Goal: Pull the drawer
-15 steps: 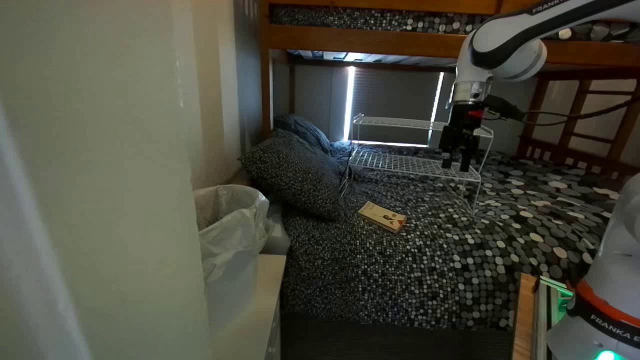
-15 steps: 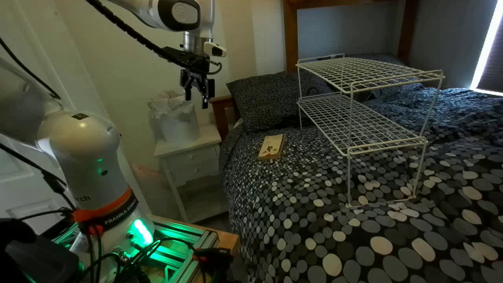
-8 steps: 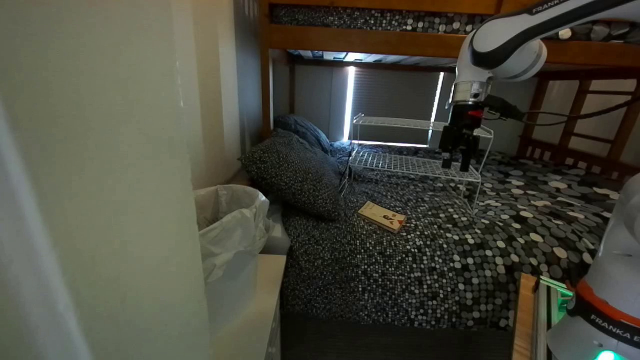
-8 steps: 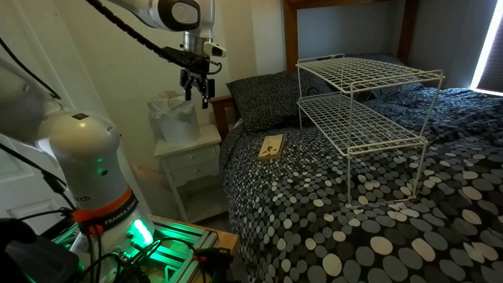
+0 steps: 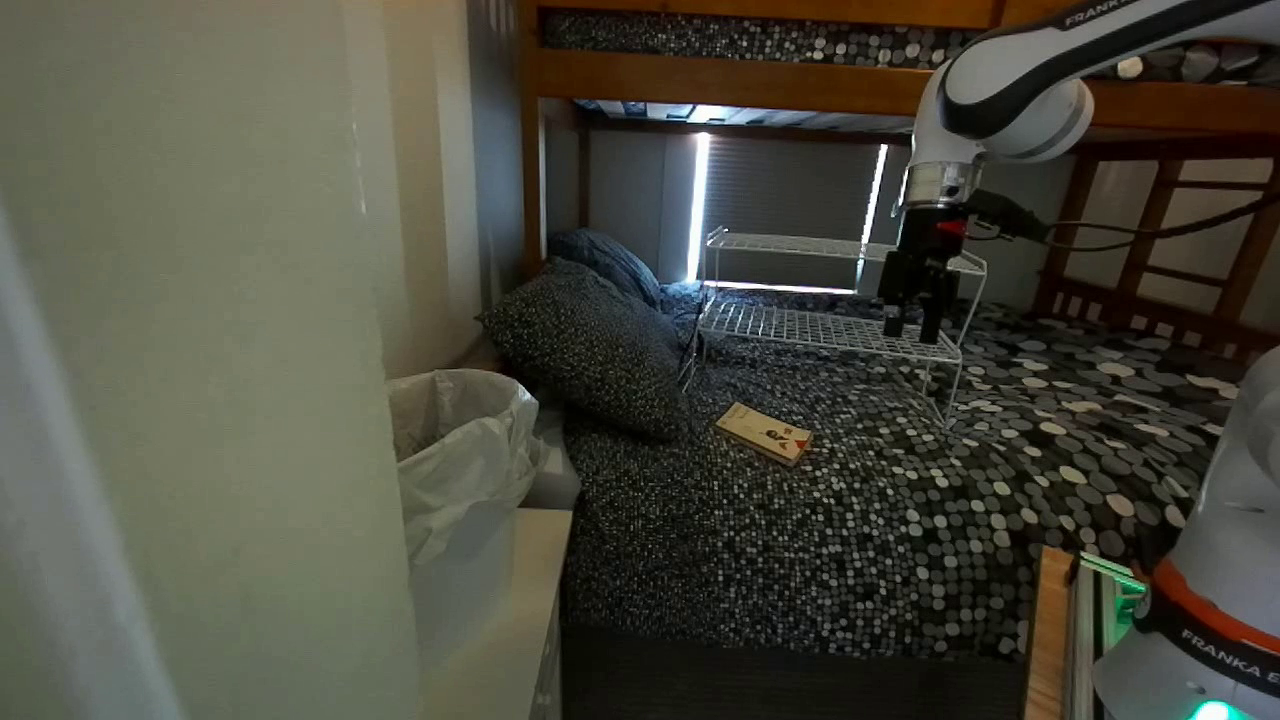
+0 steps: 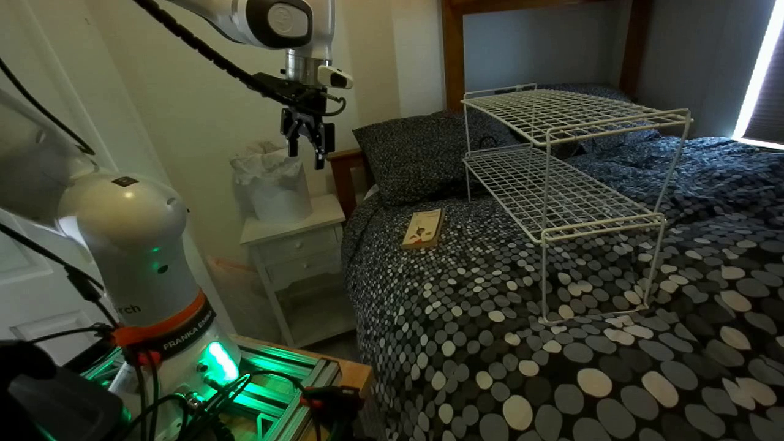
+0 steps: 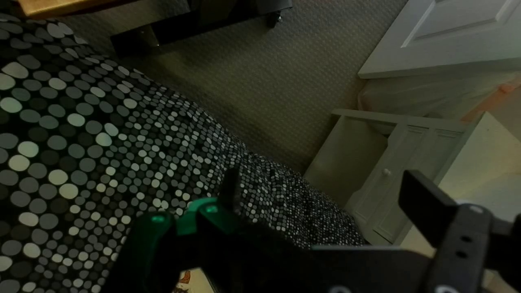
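Freely aloft, jaws parted, both drawers (image 6: 298,249) flush

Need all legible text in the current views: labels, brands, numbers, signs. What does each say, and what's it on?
"FRANKA EM", end unclear: dark band around the robot base.
"rch", start not visible: same base, above the band.
"FRANKA", running up to the picture's top edge: upper arm.
Book cover: printing too small and blurred to read.
Wrist view: nothing readable.
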